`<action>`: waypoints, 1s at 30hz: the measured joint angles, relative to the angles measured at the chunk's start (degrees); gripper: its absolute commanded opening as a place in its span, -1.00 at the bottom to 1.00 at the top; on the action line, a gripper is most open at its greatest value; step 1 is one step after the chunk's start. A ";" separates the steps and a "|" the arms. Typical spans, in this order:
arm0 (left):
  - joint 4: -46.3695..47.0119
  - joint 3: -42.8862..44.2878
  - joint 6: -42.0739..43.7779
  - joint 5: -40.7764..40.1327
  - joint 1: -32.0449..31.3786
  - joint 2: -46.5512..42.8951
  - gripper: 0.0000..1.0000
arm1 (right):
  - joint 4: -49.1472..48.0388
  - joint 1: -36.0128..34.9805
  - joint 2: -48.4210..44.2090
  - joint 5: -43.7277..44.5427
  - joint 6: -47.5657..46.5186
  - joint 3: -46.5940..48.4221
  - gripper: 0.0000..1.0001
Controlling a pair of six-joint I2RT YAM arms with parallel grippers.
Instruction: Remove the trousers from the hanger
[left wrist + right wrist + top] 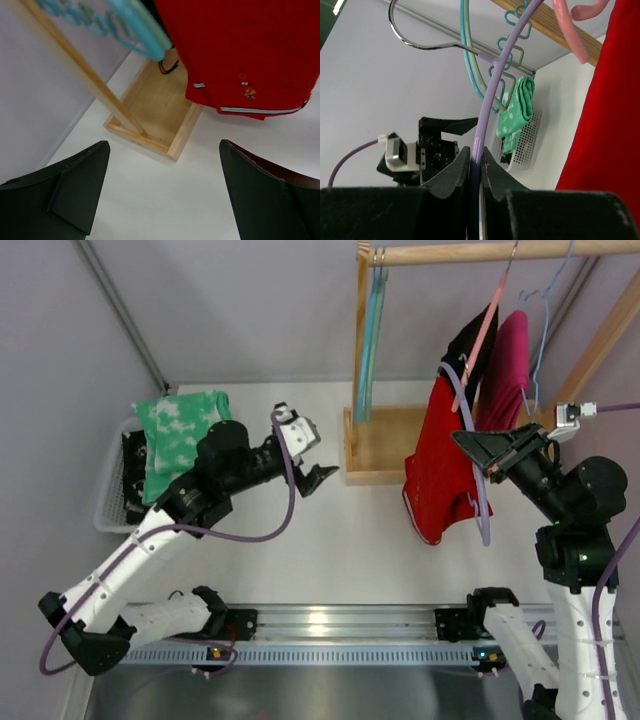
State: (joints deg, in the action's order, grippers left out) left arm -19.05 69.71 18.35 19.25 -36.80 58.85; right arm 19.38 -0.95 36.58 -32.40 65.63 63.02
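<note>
Pinches the thin lilac plastic hanger (490, 95) tight in the right gripper (475, 160), with the red white-striped trousers (435, 470) draped on it beside the wooden rack (360, 340) — left gripper (164, 145) spread wide, empty. Risks a slipping hold under a hard tug on the cloth, or a snag on the neighbouring pink hanger (485, 330).

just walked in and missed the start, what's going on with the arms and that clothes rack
The right arm's tool is shut on a lavender hanger that appears to carry the red trousers, beside the wooden rack. The left tool is open and empty above the table, facing the rack's base and the trousers' lower hem. The trousers are not yet off the hanger.
</note>
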 measured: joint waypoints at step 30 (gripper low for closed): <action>31.63 8.57 -3.50 -40.74 -42.86 27.80 0.59 | 0.61 0.00 1.46 2.99 5.27 1.27 -1.00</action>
State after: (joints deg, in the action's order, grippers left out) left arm 12.58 78.28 14.85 -21.50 -79.66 86.65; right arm 19.99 -0.95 38.04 -29.41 70.89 64.29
